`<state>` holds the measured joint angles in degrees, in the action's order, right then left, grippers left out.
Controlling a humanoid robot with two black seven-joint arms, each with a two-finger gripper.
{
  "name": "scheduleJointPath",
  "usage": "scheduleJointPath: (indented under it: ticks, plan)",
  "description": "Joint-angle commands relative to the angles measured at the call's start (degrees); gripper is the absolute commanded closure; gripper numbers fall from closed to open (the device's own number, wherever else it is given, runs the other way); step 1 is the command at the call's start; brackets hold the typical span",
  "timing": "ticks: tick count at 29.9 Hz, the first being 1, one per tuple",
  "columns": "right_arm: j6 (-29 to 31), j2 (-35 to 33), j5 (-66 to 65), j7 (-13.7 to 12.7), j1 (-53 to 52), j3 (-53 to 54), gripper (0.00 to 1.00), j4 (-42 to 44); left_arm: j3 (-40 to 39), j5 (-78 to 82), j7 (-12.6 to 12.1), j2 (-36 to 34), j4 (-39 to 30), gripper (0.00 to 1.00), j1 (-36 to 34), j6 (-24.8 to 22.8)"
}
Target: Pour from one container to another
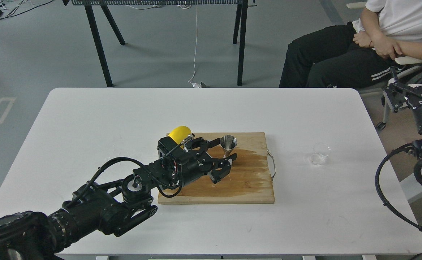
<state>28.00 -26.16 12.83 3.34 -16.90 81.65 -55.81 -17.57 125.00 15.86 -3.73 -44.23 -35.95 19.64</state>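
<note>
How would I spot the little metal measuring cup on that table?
Find the wooden board mid-table. The measuring cup stands near its back edge, beside the robot's left hand. It is shiny steel, pinched at the waist, unlike the yellow lemon.

My left claw point(221, 153) sits spread over the wooden cutting board point(247, 187), its fingers either side of the jigger point(228, 144), which stands upright. The clear cup point(319, 153) rests well apart on the white bench point(124, 115). My right claw point(395, 94) hangs off the bench edge.
</note>
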Motion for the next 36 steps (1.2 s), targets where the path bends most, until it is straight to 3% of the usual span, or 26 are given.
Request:
scheduleJointPath:
  ticks: [1,9,19,24,29,36]
  plan:
    - [0.00,0.05,0.00,-0.09,0.12,0.00,0.00,0.00,0.17,0.00,0.49,-0.31,-0.07,0.22,0.53,0.66]
    - [0.00,-0.03,0.09,-0.09,0.29,0.00,0.00,-0.09,0.26,0.00,1.02,-5.05,-1.64,0.20,4.57,3.48]
    - [0.00,-0.30,0.00,0.00,0.99,1.06,0.00,5.00,-0.62,0.00,1.28,-22.01,-18.78,0.19,6.33,2.51]
    - [0.00,-3.72,-0.61,0.08,2.04,0.53,0.00,5.36,-2.99,-16.67,6.81,-26.41,-20.11,0.20,5.45,2.16]
    - [0.00,-3.99,0.00,-1.41,3.98,0.18,0.00,5.27,-9.48,-45.49,10.77,-26.50,-20.11,0.12,3.52,-6.25]
    - [0.00,-2.06,4.03,-1.85,12.14,-0.08,0.00,-0.60,-23.81,-78.89,9.90,-23.79,-18.88,0.01,2.55,-19.97]
